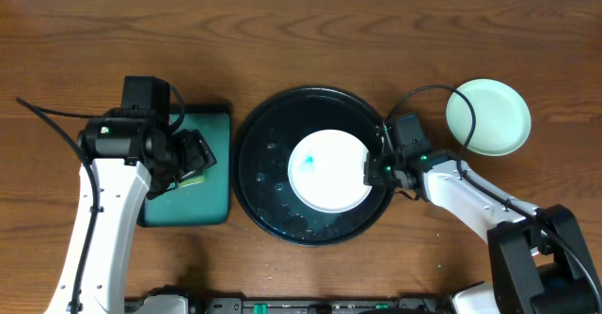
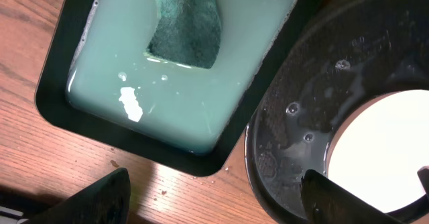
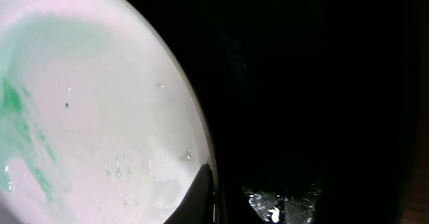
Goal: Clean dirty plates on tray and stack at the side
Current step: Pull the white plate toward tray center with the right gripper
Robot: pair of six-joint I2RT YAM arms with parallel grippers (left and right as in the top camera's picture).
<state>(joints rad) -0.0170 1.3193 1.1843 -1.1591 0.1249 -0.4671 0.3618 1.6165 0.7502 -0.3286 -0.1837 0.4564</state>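
A white plate [image 1: 331, 173] with a blue-green smear lies in the large round black tray [image 1: 259, 154]. In the right wrist view the white plate [image 3: 87, 103] shows green streaks and water drops. My right gripper [image 1: 379, 170] is at the plate's right rim, with one finger [image 3: 201, 197] on top of the rim, closed on it. A pale mint plate [image 1: 487, 117] sits on the table at the right. My left gripper [image 1: 193, 159] hovers open and empty over the teal tray's right end; its fingers [image 2: 214, 204] are spread wide.
The rectangular teal tray [image 1: 212, 211] with a black rim stands left of the black tray and holds pale liquid [image 2: 188, 96] and a green sponge [image 2: 184, 23]. Water drops lie on the black tray's floor [image 2: 301, 110]. The right arm's cable loops near the mint plate.
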